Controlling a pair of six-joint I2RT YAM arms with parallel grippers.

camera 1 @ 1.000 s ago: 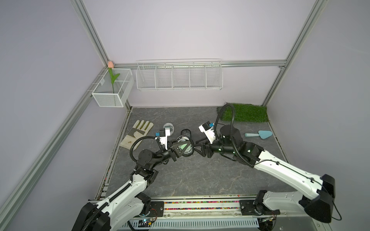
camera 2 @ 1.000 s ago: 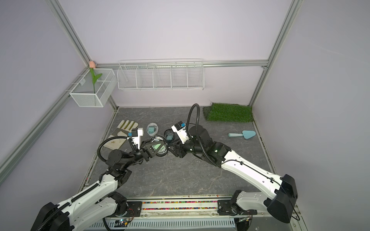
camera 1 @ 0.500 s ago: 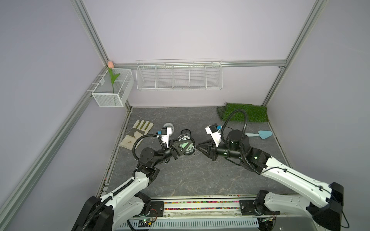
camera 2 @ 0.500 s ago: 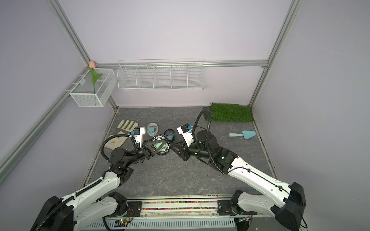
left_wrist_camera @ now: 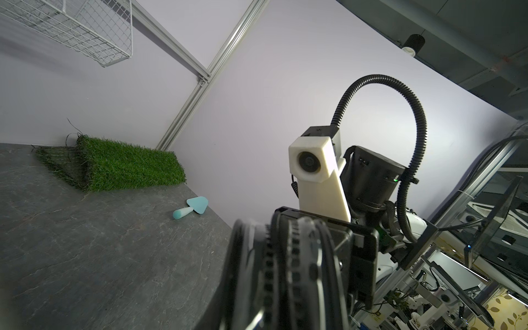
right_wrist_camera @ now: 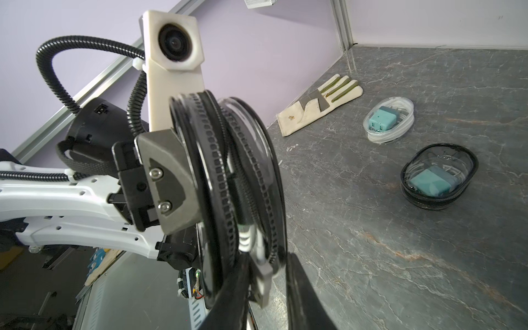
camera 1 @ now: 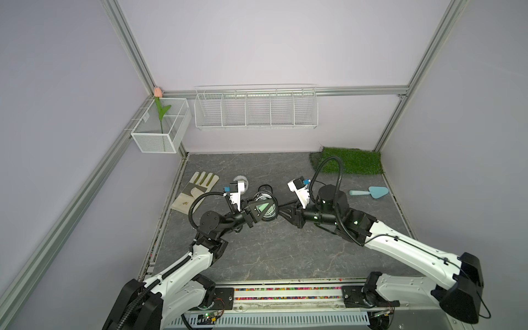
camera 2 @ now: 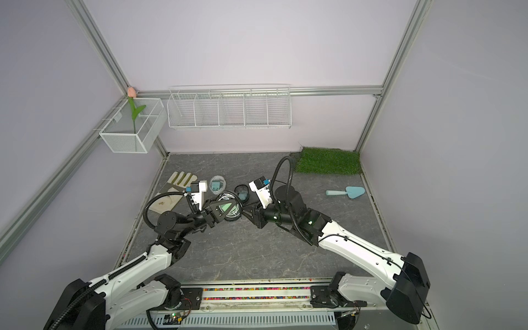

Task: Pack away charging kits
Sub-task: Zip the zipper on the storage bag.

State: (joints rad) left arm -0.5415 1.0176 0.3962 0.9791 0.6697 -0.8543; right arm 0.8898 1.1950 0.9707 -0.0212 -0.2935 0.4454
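A round black-rimmed case [camera 1: 265, 207] [camera 2: 228, 210] hangs on edge above the table's middle. It holds a teal charger [camera 1: 261, 206] and a coiled white cable. My left gripper [camera 1: 257, 212] [camera 2: 221, 213] is shut on it from the left. From the right, my right gripper [camera 1: 281, 210] [camera 2: 245, 213] [right_wrist_camera: 265, 257] is closing at its rim around the grey zipper pull [right_wrist_camera: 260, 274]. The case's zipper rim [left_wrist_camera: 291, 271] fills the lower middle of the left wrist view. On the table lie a white-rimmed case [camera 2: 217, 185] [right_wrist_camera: 388, 123] and a second black-rimmed case [camera 2: 242, 193] [right_wrist_camera: 438, 177], each with a teal charger inside.
A work glove [camera 1: 197, 188] lies at the left edge and a light-blue trowel [camera 1: 371, 192] at the right. A grass mat [camera 1: 351, 164] fills the back right corner. A wire shelf [camera 1: 255, 108] and a mesh basket [camera 1: 160, 128] with a tulip hang on the walls.
The right gripper's jaws, wider half a second ago, are still closing at the rim of the held case. The right arm has shifted slightly. The left gripper keeps its hold.
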